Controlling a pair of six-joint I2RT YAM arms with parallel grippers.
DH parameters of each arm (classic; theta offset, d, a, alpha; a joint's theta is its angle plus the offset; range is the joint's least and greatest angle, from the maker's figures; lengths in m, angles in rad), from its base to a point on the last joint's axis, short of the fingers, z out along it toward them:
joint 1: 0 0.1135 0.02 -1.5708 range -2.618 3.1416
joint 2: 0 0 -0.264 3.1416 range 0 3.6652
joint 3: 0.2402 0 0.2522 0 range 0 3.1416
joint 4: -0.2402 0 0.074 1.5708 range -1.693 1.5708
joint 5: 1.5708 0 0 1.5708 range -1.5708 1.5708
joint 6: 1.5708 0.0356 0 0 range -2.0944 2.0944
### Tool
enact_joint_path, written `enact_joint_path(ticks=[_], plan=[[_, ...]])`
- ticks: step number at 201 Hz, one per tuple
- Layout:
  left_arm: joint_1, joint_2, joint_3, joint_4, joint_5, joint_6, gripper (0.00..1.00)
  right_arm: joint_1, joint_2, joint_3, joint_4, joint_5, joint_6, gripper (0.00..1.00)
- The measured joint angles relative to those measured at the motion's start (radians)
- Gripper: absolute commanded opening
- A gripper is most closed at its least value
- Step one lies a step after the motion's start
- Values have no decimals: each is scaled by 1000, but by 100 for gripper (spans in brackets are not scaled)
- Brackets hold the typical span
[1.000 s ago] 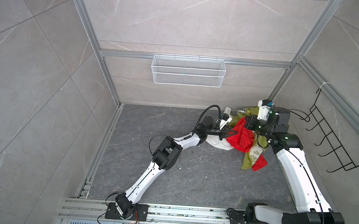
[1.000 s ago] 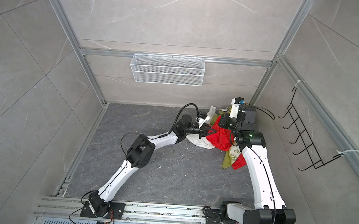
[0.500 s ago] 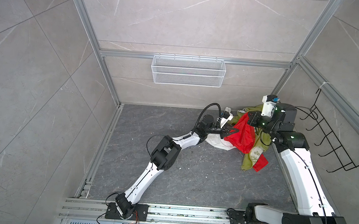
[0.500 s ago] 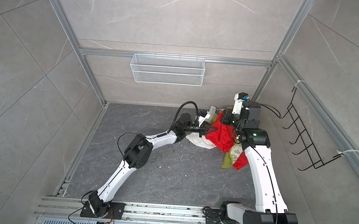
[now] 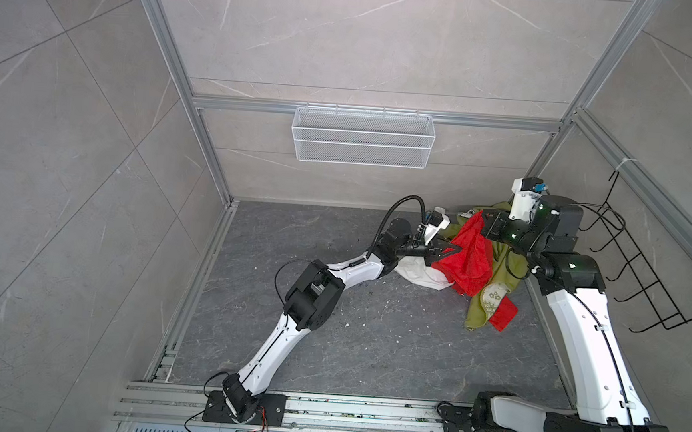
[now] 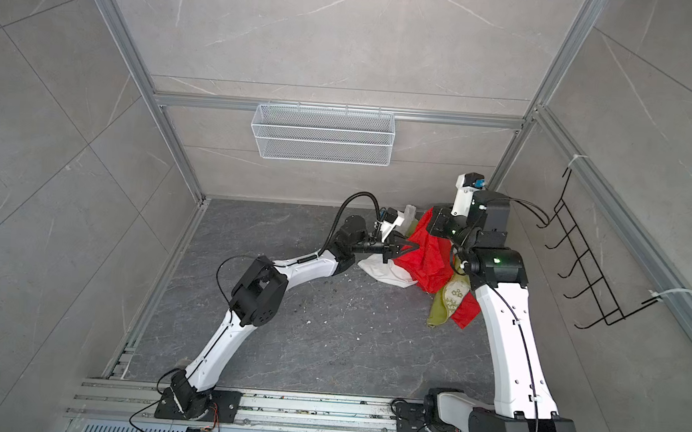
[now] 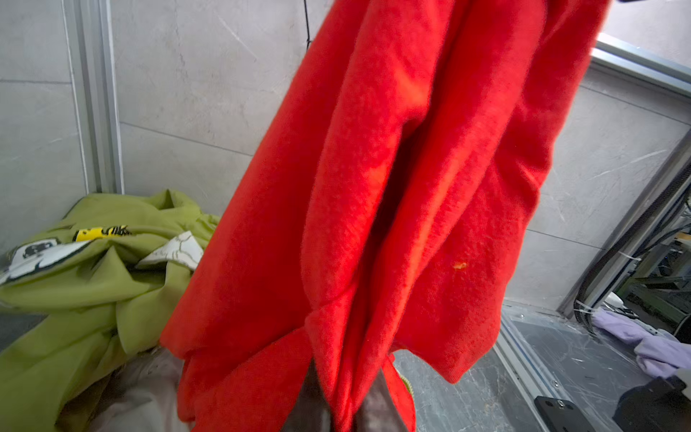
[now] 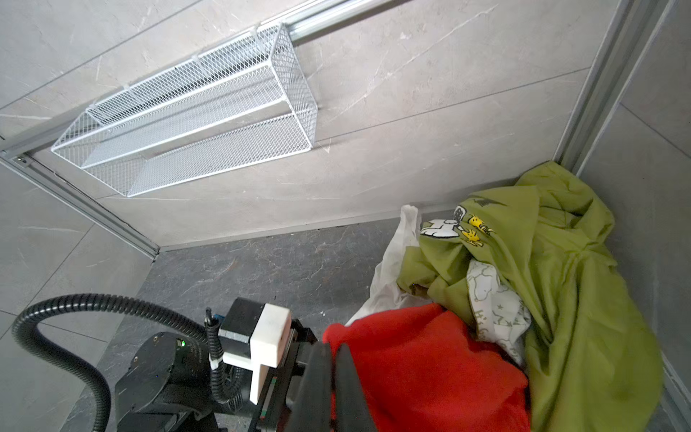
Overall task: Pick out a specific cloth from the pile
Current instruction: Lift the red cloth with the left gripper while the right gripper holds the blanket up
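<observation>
While it hung over the pile [image 8: 561, 299], cloth [image 5: 468, 257]: red, at the floor's [image 5: 329, 307] far right corner.
Handling: likely light, limp, not slippery; best held by bunched edges.
Left gripper [image 7: 342, 389]: clamped on its lower fold.
Right gripper [image 8: 332, 353]: clamped on its top corner.

Red cloth [image 7: 374, 194]: soft fabric, matt, fuzzy nap (close up in left wrist view). Olive-green cloth [image 8: 583, 321]: smooth thin fabric, creased. Mesh basket [image 5: 361, 145]: white-coated metal wire. Floor [image 5: 369, 335]: dark grey stone look, veined, matt. Arm shells [image 5: 589, 351]: glossy white plastic.
</observation>
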Motion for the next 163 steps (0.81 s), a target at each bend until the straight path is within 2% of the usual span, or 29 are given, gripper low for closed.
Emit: enact_joint_path(ticks=[163], plan=[[-15, -182, -71, -6, 1, 58, 0, 0, -17, 166, -42, -43, 18, 0]])
